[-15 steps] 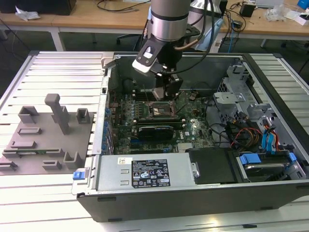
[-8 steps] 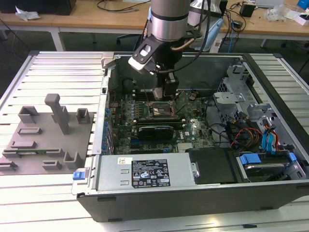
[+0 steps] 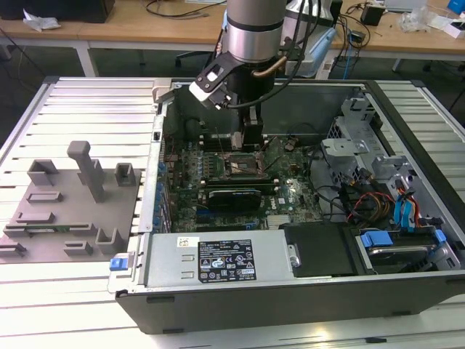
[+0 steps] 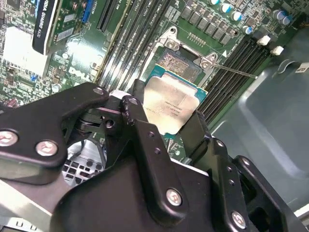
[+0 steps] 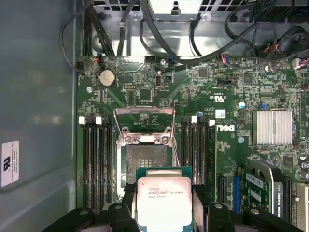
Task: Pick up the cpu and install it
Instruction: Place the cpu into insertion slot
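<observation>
Your jaws pinch the cpu [image 5: 164,200] by two opposite edges, metal top up. It hangs inside the computer case, close to the motherboard's open socket [image 5: 145,159]. The edge grip likely keeps its underside free for seating flat.

Bright, even overhead light; glare on the cpu [image 4: 170,107] lid and slotted desk [image 3: 73,109]; computer case [image 3: 407,291] interior sits shadowed.

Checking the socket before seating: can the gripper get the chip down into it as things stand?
Probably yes: the gripper holds the chip right by the socket, whose cover frame is swung open, and nothing seems to lie across it.
</observation>
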`<state>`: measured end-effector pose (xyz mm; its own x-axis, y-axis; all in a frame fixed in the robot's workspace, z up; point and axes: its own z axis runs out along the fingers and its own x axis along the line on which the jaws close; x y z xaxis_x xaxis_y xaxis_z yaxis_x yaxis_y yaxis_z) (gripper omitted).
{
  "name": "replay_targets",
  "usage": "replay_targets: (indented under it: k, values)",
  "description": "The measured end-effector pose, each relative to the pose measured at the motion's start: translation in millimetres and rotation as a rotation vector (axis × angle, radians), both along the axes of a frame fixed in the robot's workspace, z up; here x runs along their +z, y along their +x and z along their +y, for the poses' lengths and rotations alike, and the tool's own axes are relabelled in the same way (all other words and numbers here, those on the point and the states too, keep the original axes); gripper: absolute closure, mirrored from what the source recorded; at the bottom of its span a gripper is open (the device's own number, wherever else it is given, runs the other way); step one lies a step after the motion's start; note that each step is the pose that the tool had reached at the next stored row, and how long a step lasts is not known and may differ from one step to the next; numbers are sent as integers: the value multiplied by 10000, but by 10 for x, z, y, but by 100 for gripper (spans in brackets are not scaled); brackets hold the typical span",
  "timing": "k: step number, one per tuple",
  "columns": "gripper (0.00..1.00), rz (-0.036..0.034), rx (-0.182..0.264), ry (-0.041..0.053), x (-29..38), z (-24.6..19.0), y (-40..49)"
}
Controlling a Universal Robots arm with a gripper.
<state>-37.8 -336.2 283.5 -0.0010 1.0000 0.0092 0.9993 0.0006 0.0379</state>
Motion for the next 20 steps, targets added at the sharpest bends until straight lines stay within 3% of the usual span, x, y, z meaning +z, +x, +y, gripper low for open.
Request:
replay_targets:
  k: [7,17,20]
  values:
    - [45,-1,265,0,-76,0,33]
    - [45,0,517,0,-297,16,49]
    - [45,0,585,2,-354,39,65]
